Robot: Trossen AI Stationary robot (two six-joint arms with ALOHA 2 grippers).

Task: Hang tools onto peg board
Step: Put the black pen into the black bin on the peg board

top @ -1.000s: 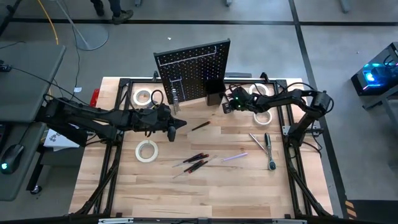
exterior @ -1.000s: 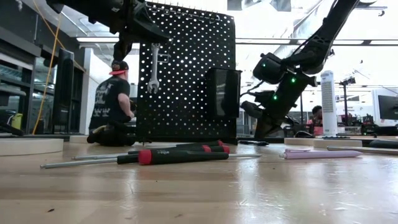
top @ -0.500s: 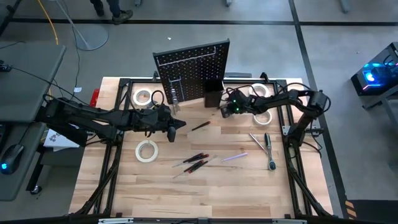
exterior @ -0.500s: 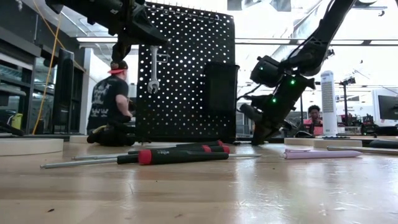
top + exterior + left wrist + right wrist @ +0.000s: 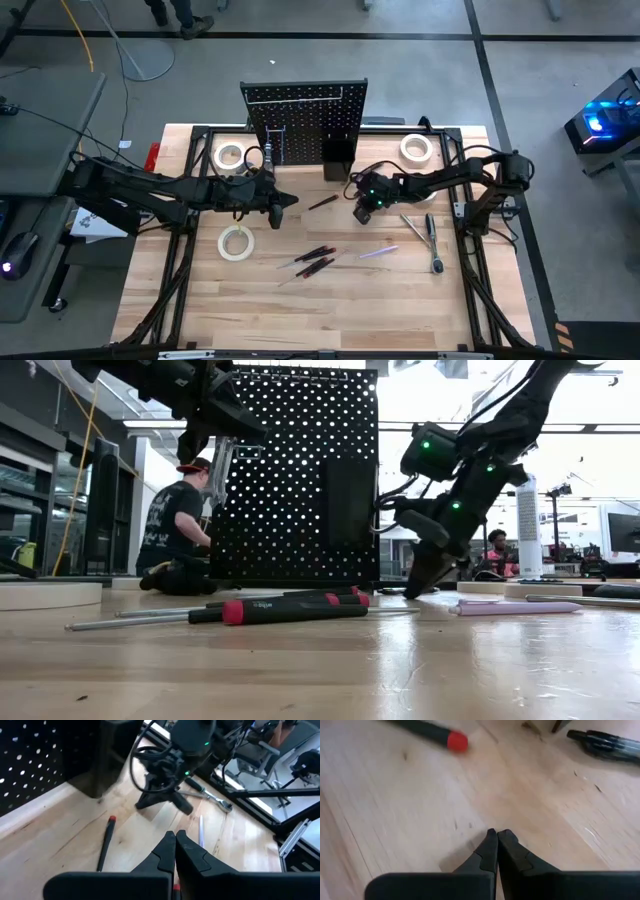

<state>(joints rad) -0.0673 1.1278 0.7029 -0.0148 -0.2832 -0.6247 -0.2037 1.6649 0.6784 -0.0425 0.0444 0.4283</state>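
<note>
The black peg board [image 5: 305, 112] stands upright at the table's far side, with its bin [image 5: 338, 160] on the front. A silver wrench [image 5: 217, 468] hangs from the board's upper left. On the wood lie a dark screwdriver with a red end [image 5: 322, 202], four red-and-black-handled ones [image 5: 312, 259], a purple one [image 5: 378, 252], a ratchet and wrench [image 5: 430, 238] and white tape rolls [image 5: 236, 243]. My left gripper [image 5: 291, 200] hovers shut left of the dark screwdriver. My right gripper [image 5: 358, 213] is shut, pointing steeply down close over the wood right of it.
Two more tape rolls lie at the far left [image 5: 229, 156] and far right [image 5: 416, 148]. A black marker-like thing [image 5: 607, 742] lies near my right gripper. A person [image 5: 175, 530] crouches behind the table. Bare wood stretches along the near edge [image 5: 320, 310].
My right gripper has left the bin's side and swept toward the table's near edge, tipping further down and rolling. The peg board has turned about and now stands square to the table's far edge. The hanging wrench has swung to a tilt.
</note>
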